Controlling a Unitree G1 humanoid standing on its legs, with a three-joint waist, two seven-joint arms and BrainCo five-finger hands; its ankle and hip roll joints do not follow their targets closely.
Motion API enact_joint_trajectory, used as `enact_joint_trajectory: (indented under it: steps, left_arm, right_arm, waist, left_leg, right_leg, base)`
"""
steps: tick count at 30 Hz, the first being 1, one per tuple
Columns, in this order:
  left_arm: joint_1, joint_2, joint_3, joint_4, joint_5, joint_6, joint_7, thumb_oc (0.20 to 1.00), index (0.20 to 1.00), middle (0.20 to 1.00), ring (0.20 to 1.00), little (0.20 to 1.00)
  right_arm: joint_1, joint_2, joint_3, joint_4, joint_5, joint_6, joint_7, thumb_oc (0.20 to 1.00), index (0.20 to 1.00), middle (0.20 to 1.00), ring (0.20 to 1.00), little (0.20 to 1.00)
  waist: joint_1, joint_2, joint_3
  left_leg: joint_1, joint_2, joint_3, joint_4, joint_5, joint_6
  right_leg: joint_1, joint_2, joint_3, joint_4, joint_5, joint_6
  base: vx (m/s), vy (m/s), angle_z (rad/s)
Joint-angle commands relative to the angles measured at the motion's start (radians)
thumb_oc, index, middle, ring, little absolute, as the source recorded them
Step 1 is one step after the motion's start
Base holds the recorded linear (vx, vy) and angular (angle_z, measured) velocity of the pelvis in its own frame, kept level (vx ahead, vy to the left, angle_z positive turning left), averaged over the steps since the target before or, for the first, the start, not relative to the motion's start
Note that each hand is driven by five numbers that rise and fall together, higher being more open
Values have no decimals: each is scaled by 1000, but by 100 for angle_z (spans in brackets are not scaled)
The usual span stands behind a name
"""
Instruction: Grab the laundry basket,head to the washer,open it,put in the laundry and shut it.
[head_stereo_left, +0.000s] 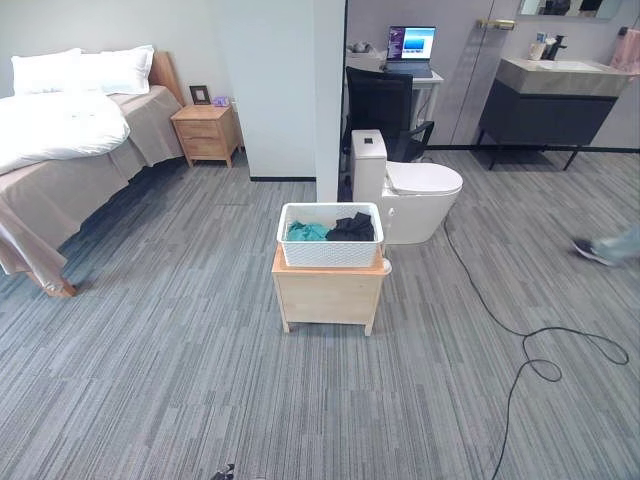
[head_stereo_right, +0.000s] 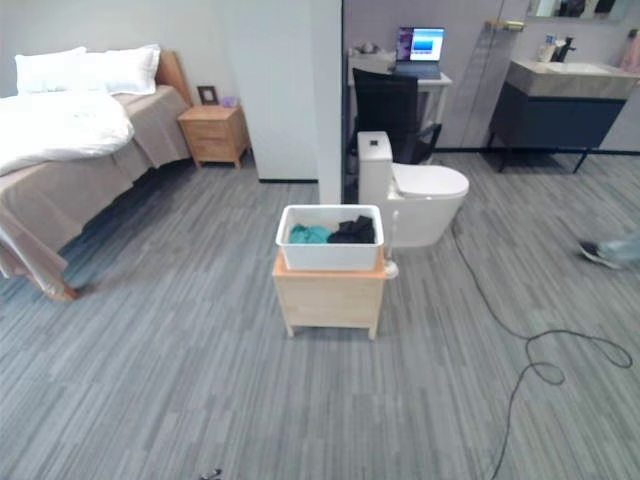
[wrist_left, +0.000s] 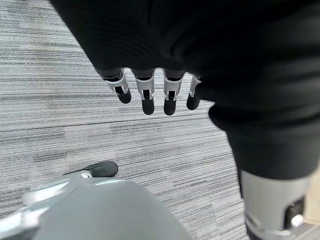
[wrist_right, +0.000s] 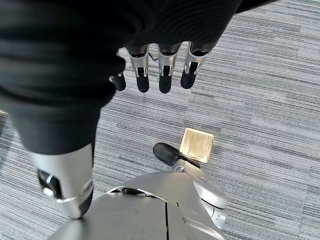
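A white laundry basket (head_stereo_left: 329, 249) stands on a low wooden cabinet (head_stereo_left: 328, 295) in the middle of the room, a few steps ahead of me. Teal cloth (head_stereo_left: 307, 232) and dark clothes (head_stereo_left: 352, 228) lie inside it. My left hand (wrist_left: 150, 92) hangs over the grey carpet with its fingers straight and nothing in them. My right hand (wrist_right: 160, 70) hangs the same way, fingers relaxed and empty, above the carpet.
A white toilet (head_stereo_left: 405, 190) stands just behind the cabinet to the right, beside a white wall end (head_stereo_left: 328, 100). A bed (head_stereo_left: 70, 140) and nightstand (head_stereo_left: 206, 133) are at the far left. A black chair (head_stereo_left: 385, 105), a desk with laptop (head_stereo_left: 412, 48) and a vanity (head_stereo_left: 552, 100) lie beyond. A person's shoe (head_stereo_left: 598, 250) shows at right. A brass floor plate (wrist_right: 197, 144) lies under my right hand.
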Motion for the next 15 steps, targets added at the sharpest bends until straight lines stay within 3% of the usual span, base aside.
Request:
enact_joint_trajectory:
  steps: [1, 15]
  left_arm:
    - [-71, 15, 5, 49, -14, -29, 7, 1000, 1000, 1000, 1000, 1000]
    - [-68, 8, 6, 56, -18, -30, 6, 1000, 1000, 1000, 1000, 1000]
  right_arm:
    - [-42, 27, 18, 68, 17, -16, -3, 1000, 1000, 1000, 1000, 1000]
    - [-40, 27, 19, 70, 16, -17, -5, 1000, 1000, 1000, 1000, 1000]
  waist:
    - [6, -44, -22]
    - [4, -43, -21]
  left_leg:
    - [-34, 28, -56, -29, 25, -39]
    - [-37, 29, -55, -29, 27, -39]
  right_leg:
    - [-3, -73, 40, 8, -4, 101]
    - [-5, -71, 44, 8, -5, 101]
  base:
    - [0, 0, 0]
    - [0, 0, 0]
